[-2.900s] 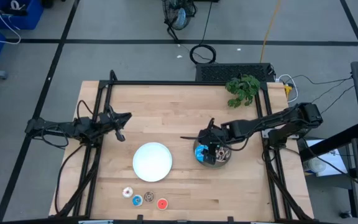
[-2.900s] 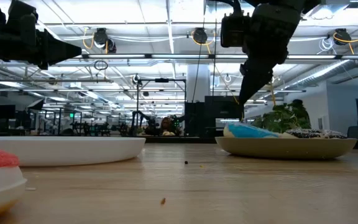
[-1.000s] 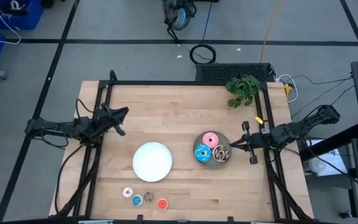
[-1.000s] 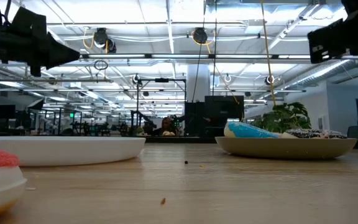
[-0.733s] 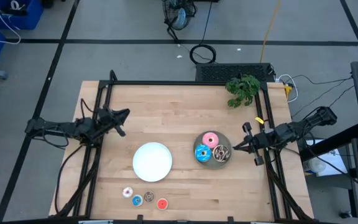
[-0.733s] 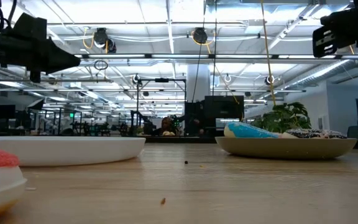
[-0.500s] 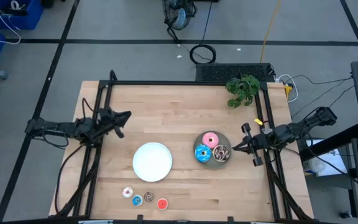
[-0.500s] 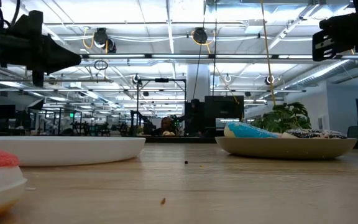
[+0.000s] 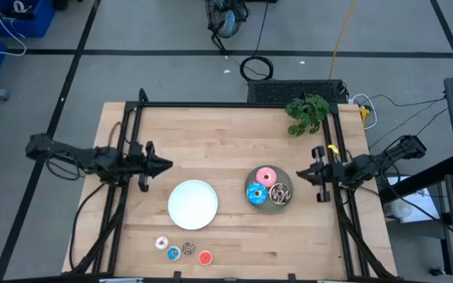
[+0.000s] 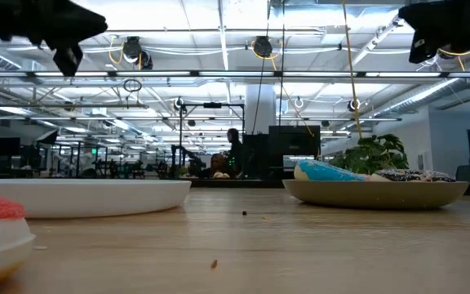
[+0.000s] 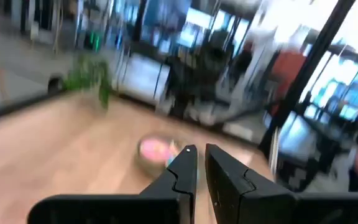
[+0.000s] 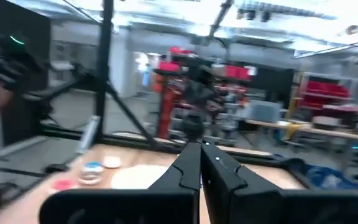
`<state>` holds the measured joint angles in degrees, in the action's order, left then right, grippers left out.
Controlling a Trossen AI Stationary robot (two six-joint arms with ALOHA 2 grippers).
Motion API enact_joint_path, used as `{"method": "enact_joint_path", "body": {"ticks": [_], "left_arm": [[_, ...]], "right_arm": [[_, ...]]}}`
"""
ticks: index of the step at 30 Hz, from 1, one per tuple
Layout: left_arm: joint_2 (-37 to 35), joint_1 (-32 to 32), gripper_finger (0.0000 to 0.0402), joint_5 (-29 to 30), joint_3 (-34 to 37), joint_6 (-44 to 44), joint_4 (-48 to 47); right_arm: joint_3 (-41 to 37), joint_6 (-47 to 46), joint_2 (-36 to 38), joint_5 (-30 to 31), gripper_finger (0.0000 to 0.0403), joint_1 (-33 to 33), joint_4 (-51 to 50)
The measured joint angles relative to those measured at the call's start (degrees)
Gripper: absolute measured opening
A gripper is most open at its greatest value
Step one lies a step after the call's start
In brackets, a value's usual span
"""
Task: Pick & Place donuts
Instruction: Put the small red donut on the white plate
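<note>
stretched in high from the table's left edge, left arm held nearly level over the bare wood, left gripper pointing toward the middle, above and just off the rim of the round white plate; fingers drawn almost together with only a thin slit between them, nothing held. pulled back to the right edge, right arm folded and lying level, right gripper aimed inward just beside the round grey plate, fingers pressed fully together, nothing between them. both grippers carried well above the tabletop, seen high in the corners of the low view.

on the grey plate, three larger donuts resting side by side: pink donut, blue donut and chocolate donut with white drizzle. white plate bare. near the front edge, below the white plate, four mini donuts in a loose row on the wood: white-pink mini, blue mini, brown mini, red mini. green plant at the far right corner of the table.
</note>
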<state>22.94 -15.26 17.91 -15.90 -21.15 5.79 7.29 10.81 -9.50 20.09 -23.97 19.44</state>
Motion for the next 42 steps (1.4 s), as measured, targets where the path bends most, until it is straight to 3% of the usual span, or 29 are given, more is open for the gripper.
{"method": "enact_joint_path", "body": {"ticks": [6,9,17,27,30,34,38,42], "left_arm": [[18.3,-7.5,0.0037,6.6,-22.4,-12.9,-30.3],[28.6,-11.0,0.0037,8.3,-31.7,-16.0,-39.1],[53.7,-18.4,0.0037,9.0,-49.9,-10.9,-41.1],[80.8,-22.9,0.0037,5.9,-71.6,-17.4,-46.0],[86.3,-23.6,0.0037,4.7,-77.8,-15.1,-47.2],[91.2,-23.6,0.0038,0.1,-83.9,-15.6,-55.5],[93.0,-24.7,0.0052,-0.2,-84.8,-20.3,-55.2],[95.5,-26.0,0.0091,-1.7,-84.7,-22.9,-55.7]], "right_arm": [[0.0,5.8,-0.2,2.3,0.0000,0.0,-3.3],[0.0,7.7,-0.2,2.4,0.0000,0.0,-3.3],[0.0,8.5,-0.2,2.4,0.0000,0.0,-0.7],[0.0,7.0,-0.2,2.2,0.0000,0.0,-1.9],[0.0,5.8,-0.2,2.2,0.0000,0.0,-1.7],[-0.1,4.6,-0.2,2.2,0.0000,0.0,-3.4],[-0.1,2.1,-0.2,2.1,0.0000,0.0,-4.3],[-0.1,1.9,-0.2,2.1,0.0000,0.0,-4.1]]}}
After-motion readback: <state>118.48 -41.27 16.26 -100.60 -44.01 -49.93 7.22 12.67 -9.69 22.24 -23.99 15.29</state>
